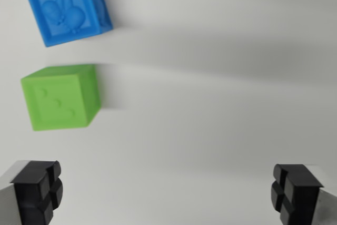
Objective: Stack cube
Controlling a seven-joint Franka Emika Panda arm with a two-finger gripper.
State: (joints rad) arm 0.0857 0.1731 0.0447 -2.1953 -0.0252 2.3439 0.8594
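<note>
The green cube sits on the white counter toward the wrist view's left, about mid-height in the frame, its top face showing three small raised dots in a diagonal line and its right side face in shade. Above it in the picture, apart from it with a strip of bare counter between them, rests the blue cube, turned a little so its edges run askew to those of the green one; its upper face carries a raised relief figure whose shape is too blurred to make out. Both cubes stand flat on the surface and neither touches the other. Soft grey shadows stretch from them toward the wrist view's right. At the bottom edge the gripper shows its two black fingers spread wide apart, one in each lower corner, holding nothing, with only bare counter between them and both cubes lying outside the gap.
</note>
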